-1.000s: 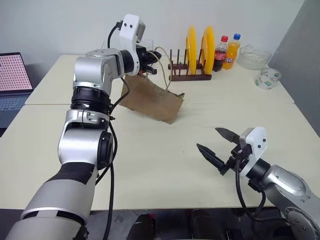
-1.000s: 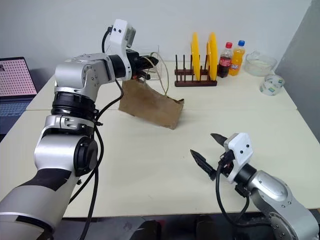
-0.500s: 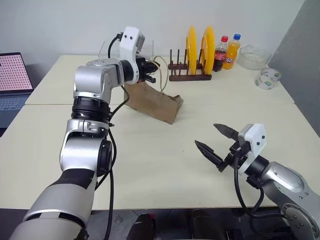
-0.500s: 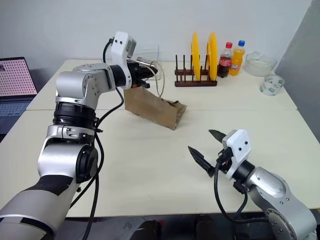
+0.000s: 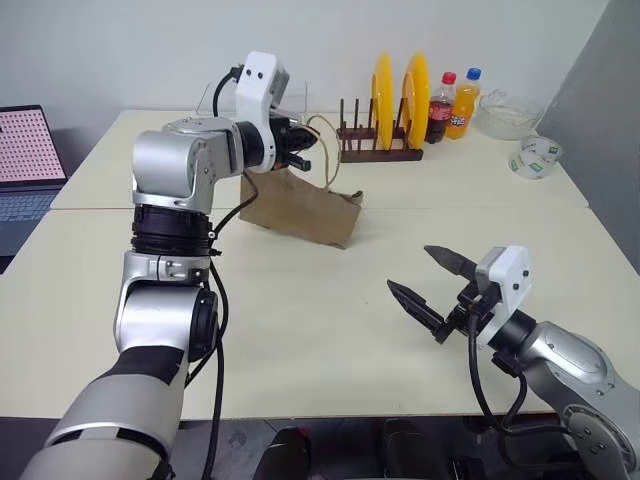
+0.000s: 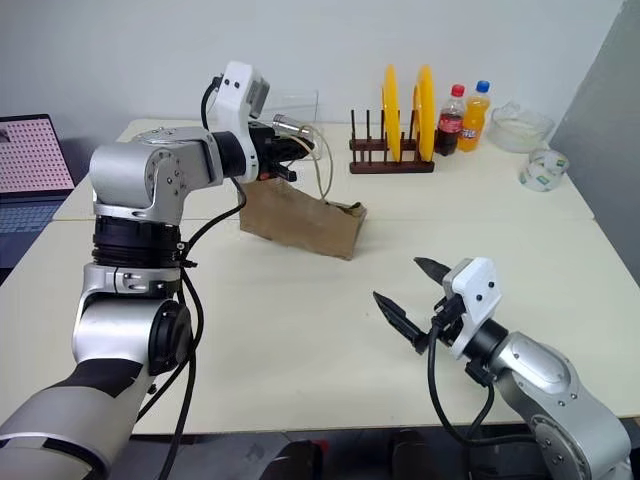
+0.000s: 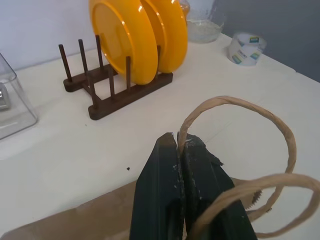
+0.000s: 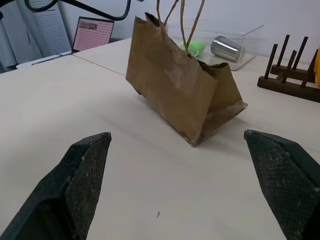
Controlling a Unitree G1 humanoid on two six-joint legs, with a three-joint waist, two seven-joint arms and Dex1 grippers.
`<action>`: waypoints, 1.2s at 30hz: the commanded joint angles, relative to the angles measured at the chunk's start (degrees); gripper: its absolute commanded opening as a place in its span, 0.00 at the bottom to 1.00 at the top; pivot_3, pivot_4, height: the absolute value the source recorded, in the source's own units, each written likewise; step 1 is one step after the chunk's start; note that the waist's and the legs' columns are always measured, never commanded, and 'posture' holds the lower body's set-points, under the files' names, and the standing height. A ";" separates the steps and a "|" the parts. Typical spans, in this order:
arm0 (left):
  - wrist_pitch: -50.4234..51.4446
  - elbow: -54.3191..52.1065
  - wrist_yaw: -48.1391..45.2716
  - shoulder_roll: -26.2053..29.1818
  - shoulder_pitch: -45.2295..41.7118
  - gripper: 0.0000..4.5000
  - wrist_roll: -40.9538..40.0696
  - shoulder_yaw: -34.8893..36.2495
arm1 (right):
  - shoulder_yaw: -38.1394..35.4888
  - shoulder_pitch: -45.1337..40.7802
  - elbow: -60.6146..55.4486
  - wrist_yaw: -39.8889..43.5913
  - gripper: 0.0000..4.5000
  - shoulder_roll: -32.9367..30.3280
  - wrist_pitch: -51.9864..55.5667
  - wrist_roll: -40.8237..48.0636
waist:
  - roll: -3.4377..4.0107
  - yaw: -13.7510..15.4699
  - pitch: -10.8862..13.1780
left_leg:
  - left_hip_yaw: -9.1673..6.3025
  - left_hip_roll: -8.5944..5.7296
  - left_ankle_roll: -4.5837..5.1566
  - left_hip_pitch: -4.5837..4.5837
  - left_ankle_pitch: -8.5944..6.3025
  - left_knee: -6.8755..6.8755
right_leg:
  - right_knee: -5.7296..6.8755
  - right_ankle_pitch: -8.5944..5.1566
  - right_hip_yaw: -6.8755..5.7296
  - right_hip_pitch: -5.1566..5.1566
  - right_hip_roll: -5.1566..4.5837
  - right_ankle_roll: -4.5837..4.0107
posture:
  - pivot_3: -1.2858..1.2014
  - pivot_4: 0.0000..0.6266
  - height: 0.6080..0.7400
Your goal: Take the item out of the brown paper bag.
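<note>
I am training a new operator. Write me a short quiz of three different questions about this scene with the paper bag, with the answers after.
1. True or false: the left gripper is shut on a cord handle of the brown paper bag.
2. Which stands nearest the yellow plates in the wooden rack? A) cola bottle B) roll of tape C) laptop
3. Fill in: the right gripper hangs above the table with its jaws ____.

Key: 1 true; 2 A; 3 open, holding nothing.
</note>
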 commanded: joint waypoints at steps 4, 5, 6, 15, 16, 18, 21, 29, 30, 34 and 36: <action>2.78 -6.62 1.71 1.61 0.57 0.01 -2.33 0.87 | -0.18 -1.45 -0.40 1.14 1.00 0.04 -1.77 -0.24 | 0.00 0.01 0.00 | 0.01 0.00 0.00 0.00 0.00 0.00 | -0.01 0.00 0.01 0.00 0.00 0.00 | 0.52 0.24 1.00; 2.64 -6.74 1.94 1.75 1.07 0.01 -2.37 0.76 | -0.15 -1.60 -0.33 1.27 1.00 0.07 -1.76 -0.27 | 0.01 -0.01 -0.01 | 0.02 0.00 0.00 0.00 0.00 -0.01 | -0.01 0.00 0.01 0.00 0.00 0.00 | 0.52 0.24 1.00; 2.45 -6.86 2.09 1.81 1.55 0.01 -2.43 0.68 | -0.09 -1.73 -0.27 1.38 1.00 0.11 -1.74 -0.30 | 0.01 0.00 -0.01 | 0.04 0.01 0.00 0.02 0.00 -0.01 | 0.00 0.00 0.03 0.00 0.00 0.00 | 0.52 0.24 1.00; -1.95 -8.21 0.52 4.19 7.63 0.19 -1.85 -1.31 | 1.57 -2.48 -1.26 3.40 1.00 -0.56 -2.45 -0.17 | 0.01 0.10 0.00 | 0.03 0.01 0.00 0.02 0.00 0.00 | 0.01 0.00 0.04 0.00 0.00 0.00 | 0.52 0.24 1.00; -2.09 -8.49 0.53 4.44 8.12 0.26 -1.88 -1.42 | 1.73 -2.49 -1.49 3.86 1.00 -0.85 -2.51 -0.21 | 0.01 0.10 -0.01 | 0.03 0.01 0.00 0.02 0.00 -0.01 | 0.00 0.00 0.04 0.00 0.00 0.00 | 0.52 0.24 1.00; -2.94 -8.80 0.73 4.92 8.86 0.38 -1.62 -1.70 | 1.96 -2.58 -1.72 4.58 1.00 -1.35 -2.45 -0.14 | 0.01 0.10 -0.01 | 0.05 0.00 0.00 0.03 0.00 -0.01 | 0.00 0.00 0.06 0.00 -0.01 0.00 | 0.52 0.24 1.00; -4.65 -9.03 1.27 5.93 9.83 0.57 -0.97 -1.57 | 2.53 -3.08 -1.54 5.17 1.00 -1.76 -2.34 -0.43 | 0.01 0.01 0.00 | 0.04 0.02 0.00 0.03 0.00 -0.01 | 0.01 0.00 0.05 0.00 0.00 0.00 | 0.52 0.24 1.00; -15.62 -20.43 -0.03 9.26 19.56 0.97 -0.83 0.02 | 3.10 -4.25 0.72 6.06 1.00 -1.41 -2.89 -1.28 | 0.01 0.04 -0.01 | 0.08 0.04 0.00 0.04 0.00 -0.02 | 0.00 0.00 0.10 -0.02 -0.01 -0.01 | 0.52 0.24 1.00; -18.95 -22.56 -0.92 10.11 21.96 0.97 -0.43 -0.01 | 3.17 -4.40 0.95 6.19 1.00 -1.34 -2.91 -1.44 | 0.02 -0.03 -0.01 | 0.07 0.05 -0.01 0.04 0.00 -0.03 | 0.00 0.00 0.10 -0.02 -0.01 -0.01 | 0.52 0.24 1.00; -23.87 -28.20 0.27 11.37 31.14 0.97 -0.56 2.67 | 3.12 -4.78 1.52 6.66 1.00 -1.42 -2.98 -1.62 | 0.02 0.25 -0.01 | 0.11 0.09 0.00 0.05 0.00 -0.06 | 0.00 0.01 0.15 -0.06 -0.01 -0.02 | 0.52 0.24 1.00; -27.61 -30.53 0.75 11.96 36.59 0.97 0.00 4.25 | 2.96 -5.25 1.79 6.52 1.00 -1.48 -2.80 -1.63 | 0.03 0.20 -0.02 | 0.14 0.09 0.00 0.05 -0.01 -0.05 | -0.01 0.01 0.17 -0.04 -0.01 -0.02 | 0.52 0.24 1.00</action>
